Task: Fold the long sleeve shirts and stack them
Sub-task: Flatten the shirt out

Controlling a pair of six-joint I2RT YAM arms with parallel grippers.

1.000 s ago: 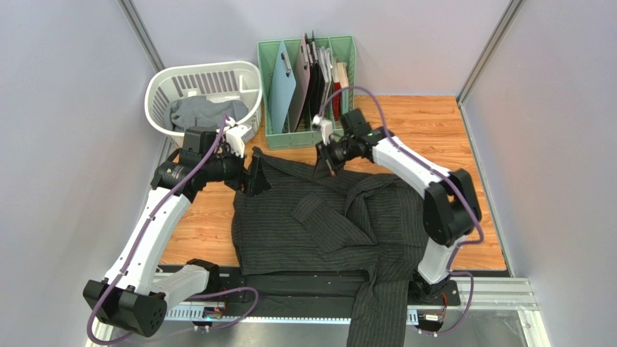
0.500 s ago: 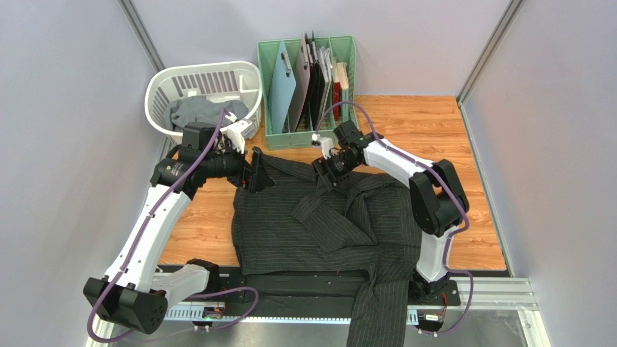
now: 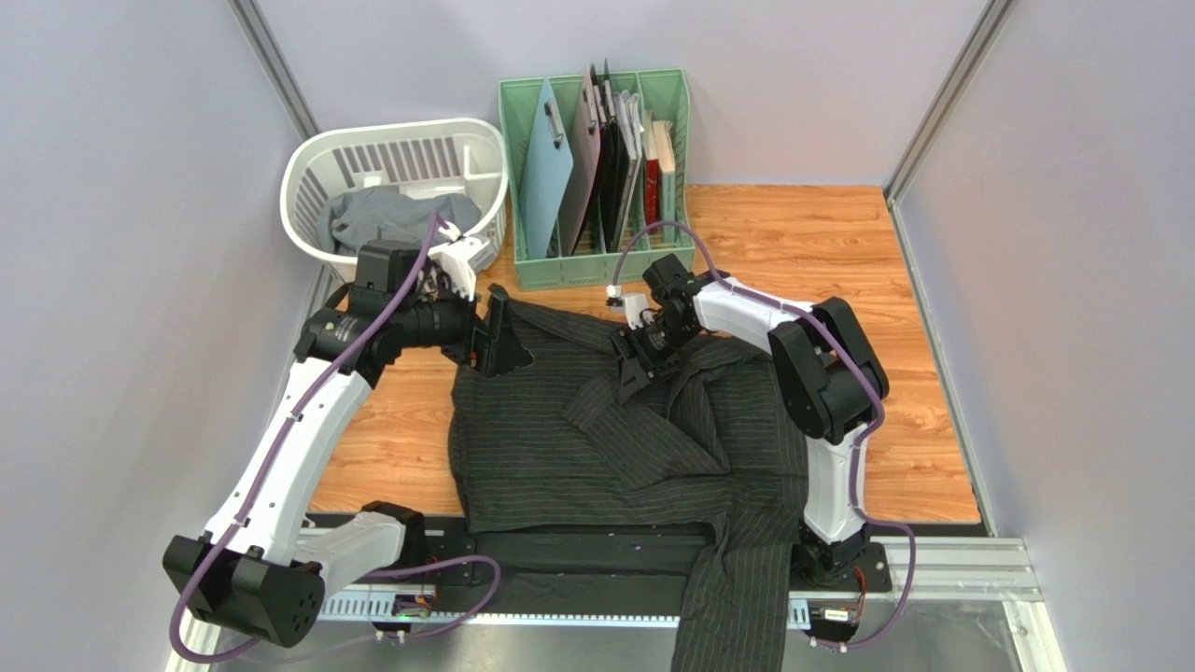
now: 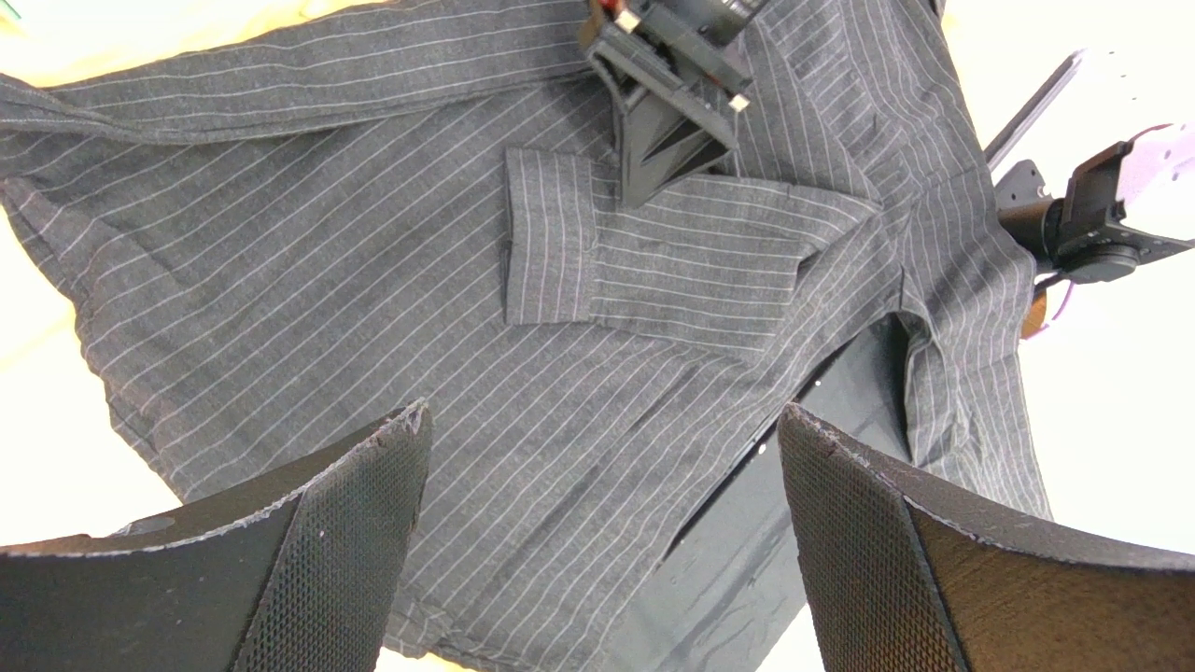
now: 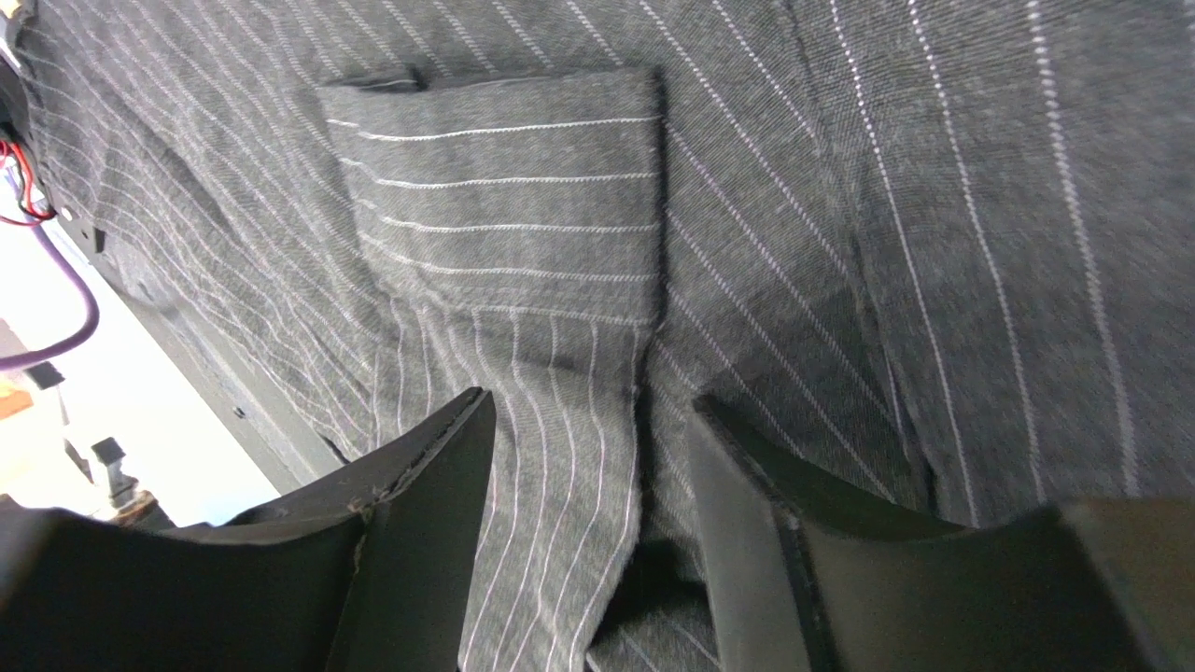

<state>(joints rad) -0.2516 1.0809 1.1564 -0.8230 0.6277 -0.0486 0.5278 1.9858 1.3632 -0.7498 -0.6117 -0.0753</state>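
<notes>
A black pinstriped long sleeve shirt lies spread on the wooden table, one sleeve folded across its chest with the cuff flat; the cuff also fills the right wrist view. The other sleeve hangs over the near edge. A grey shirt sits crumpled in the basket. My left gripper hovers wide open above the shirt's far left corner, nothing between its fingers. My right gripper is low over the folded sleeve, jaws apart, cloth lying loose between its fingers.
A white laundry basket stands at the back left, right behind my left arm. A green rack of boards and folders stands at the back centre. Grey walls close both sides. Bare wood shows to the right of the shirt.
The right gripper, shut and raised over the shirt's far edge a second ago, has opened and come down toward the folded sleeve. The left arm has hardly moved.
</notes>
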